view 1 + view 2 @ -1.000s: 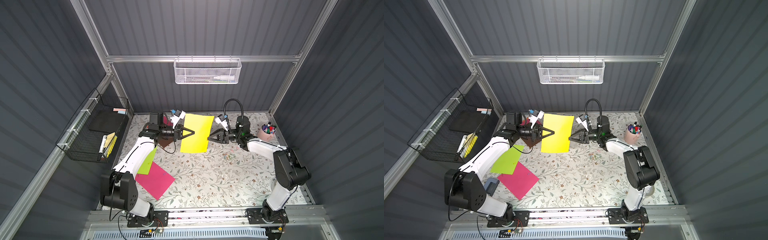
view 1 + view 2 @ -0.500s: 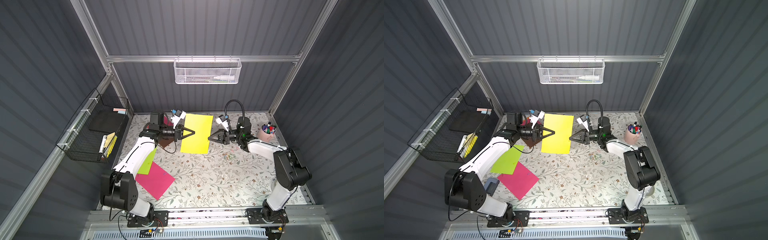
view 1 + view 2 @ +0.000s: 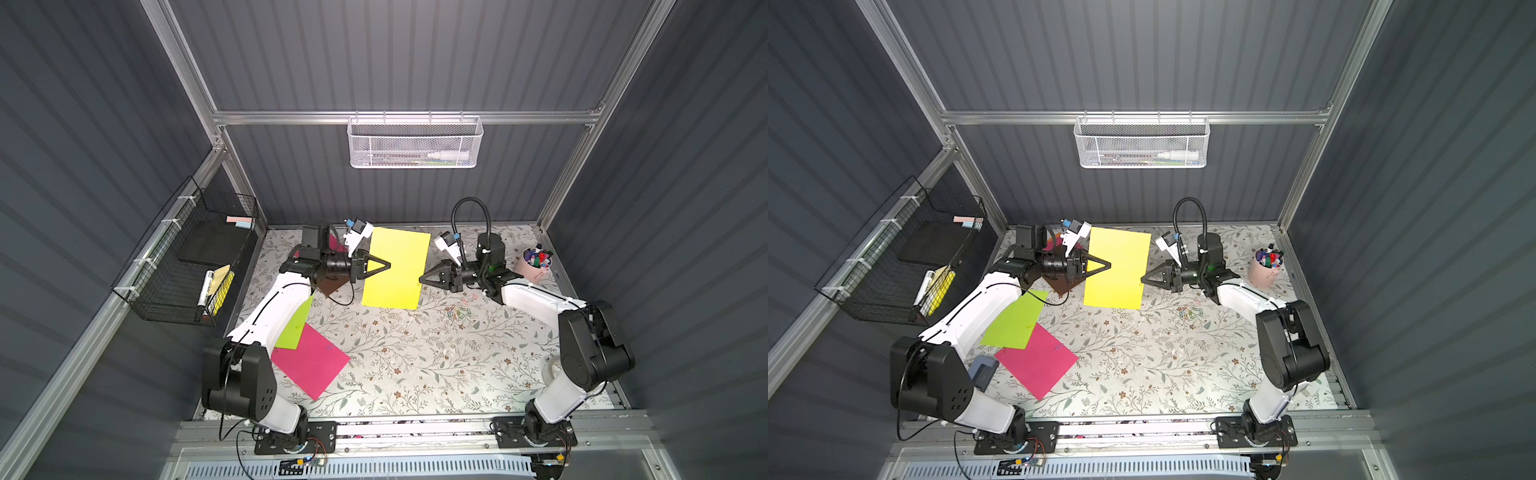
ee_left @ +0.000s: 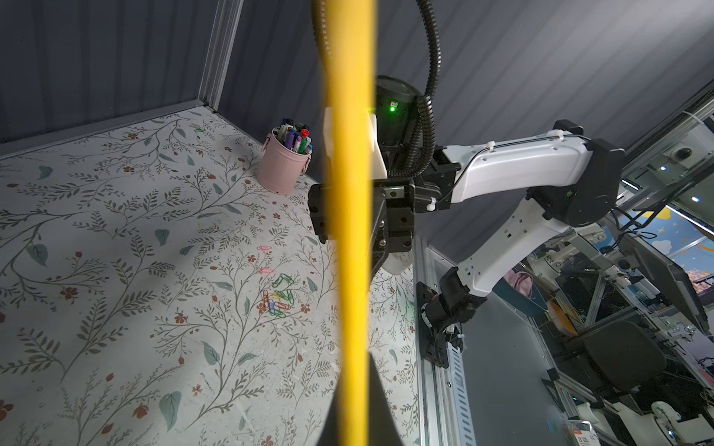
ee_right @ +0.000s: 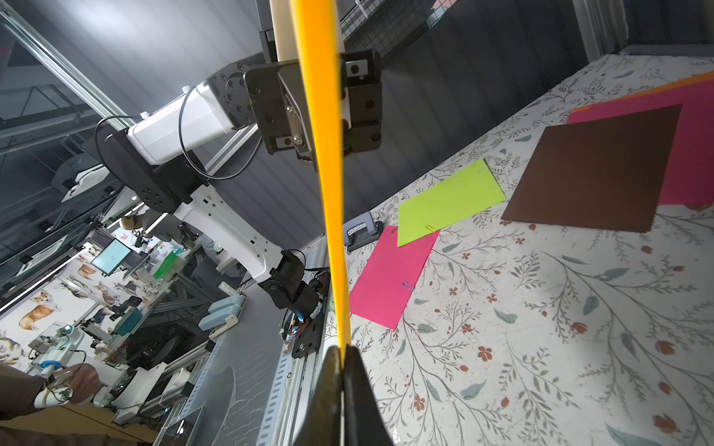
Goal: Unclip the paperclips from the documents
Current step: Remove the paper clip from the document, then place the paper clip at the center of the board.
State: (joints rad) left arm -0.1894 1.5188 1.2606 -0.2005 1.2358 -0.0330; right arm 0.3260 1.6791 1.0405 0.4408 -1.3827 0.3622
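Yellow document (image 5: 328, 193) between both arms' fingers (image 5: 359, 394)

High top views look down; wrist views share yellow document (image 4: 349, 231).

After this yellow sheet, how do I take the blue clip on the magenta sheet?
Pinch the blue clip by its end at the edge of the magenta sheet, coming from the middle of the table: the sheet lies flat and the clip sits on the edge facing that way, so it should slide straight off.
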